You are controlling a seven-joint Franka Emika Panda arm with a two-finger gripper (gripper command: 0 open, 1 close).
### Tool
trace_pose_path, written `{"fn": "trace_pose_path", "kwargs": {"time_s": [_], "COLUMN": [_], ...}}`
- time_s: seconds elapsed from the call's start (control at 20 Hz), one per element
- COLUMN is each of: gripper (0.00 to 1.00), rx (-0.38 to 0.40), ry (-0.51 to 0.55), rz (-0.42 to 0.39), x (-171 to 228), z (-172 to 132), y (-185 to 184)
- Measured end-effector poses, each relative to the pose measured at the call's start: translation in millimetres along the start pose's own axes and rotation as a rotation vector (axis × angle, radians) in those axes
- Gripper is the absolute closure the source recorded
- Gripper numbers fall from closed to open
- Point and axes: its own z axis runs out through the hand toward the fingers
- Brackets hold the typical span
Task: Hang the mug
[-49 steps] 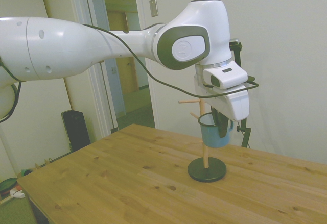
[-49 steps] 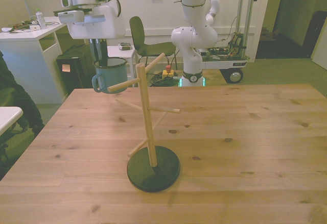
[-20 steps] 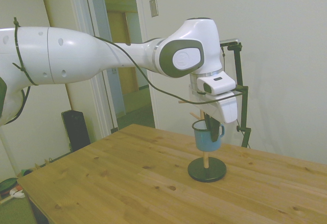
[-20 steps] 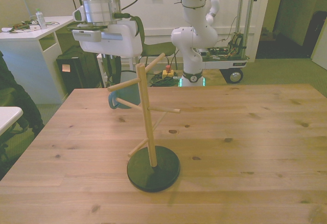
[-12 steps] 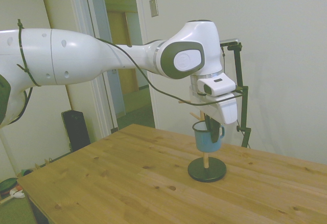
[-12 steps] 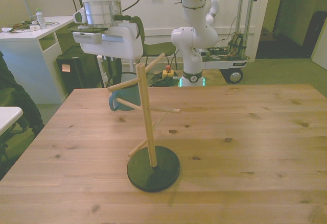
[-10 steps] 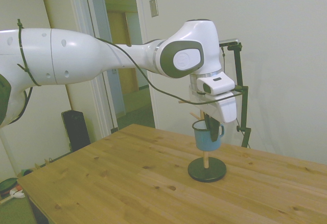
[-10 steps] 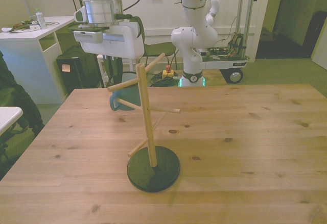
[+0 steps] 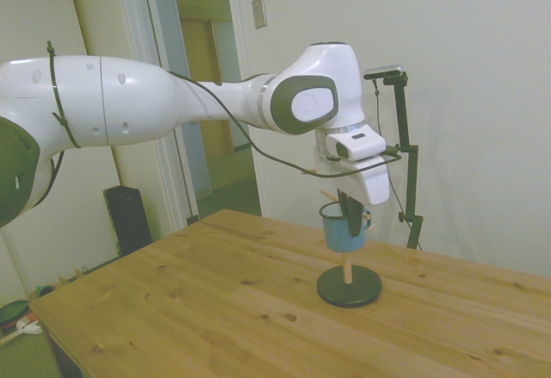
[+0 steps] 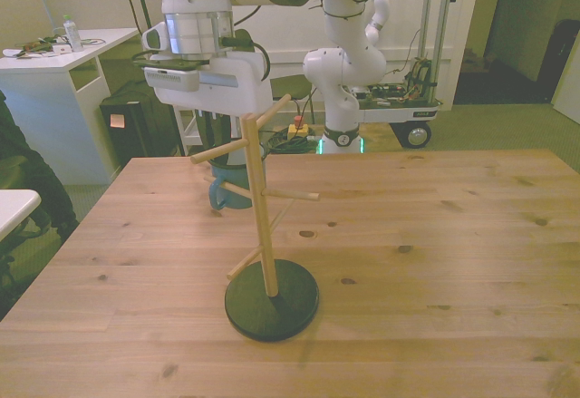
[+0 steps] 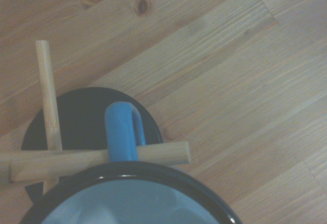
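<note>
A: Since the earlier frames your gripper [image 9: 351, 214] has carried the mug [image 9: 342, 227] down and in toward the stand's post; jaws pinch the mug's rim wall, one finger inside the cup

B: Where's the mug exactly?

A: Upright, off the table [image 10: 435, 235], hanging from the gripper right beside the wooden post [image 10: 260, 208]. In the front view it sits behind the post, on that view's left. In the wrist view the blue loop handle [image 11: 122, 132] lies across a peg [image 11: 97, 160], above the black base [image 11: 82, 117]; you can't tell from it whether the loop is threaded yet

B: How will it handle?

A: Judging by looks: enamel, so rigid, light, slick surface. It could swing or slip on a rim pinch, and chips if knocked on the post. Your rim hold is sensible, it leaves the handle free for the peg

B: Risk?

A: If you open before the loop is seated on the peg, it likely drops
</note>
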Motion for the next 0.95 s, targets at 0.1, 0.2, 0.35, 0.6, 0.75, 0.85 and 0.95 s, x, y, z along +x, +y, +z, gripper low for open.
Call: {"fn": "trace_pose_path", "kwargs": {"time_s": [0.1, 0.2, 0.35, 0.6, 0.75, 0.85, 0.95], "gripper": [0.00, 0.00, 0.00, 0.00, 0.00, 0.00, 0.00], "rx": [0.000, -0.001, -0.002, -0.001, 0.009, 0.016, 0.028], "ry": [0.000, 0.000, -0.001, 0.001, 0.005, 0.005, 0.008], "rz": [0.000, 0.000, 0.002, 0.004, 0.008, 0.017, 0.030], "x": [0, 0, 1, 2, 2, 3, 7], "z": [0, 0, 1, 0, -7, -14, -21], "y": [0, 0, 1, 2, 6, 15, 30]}}
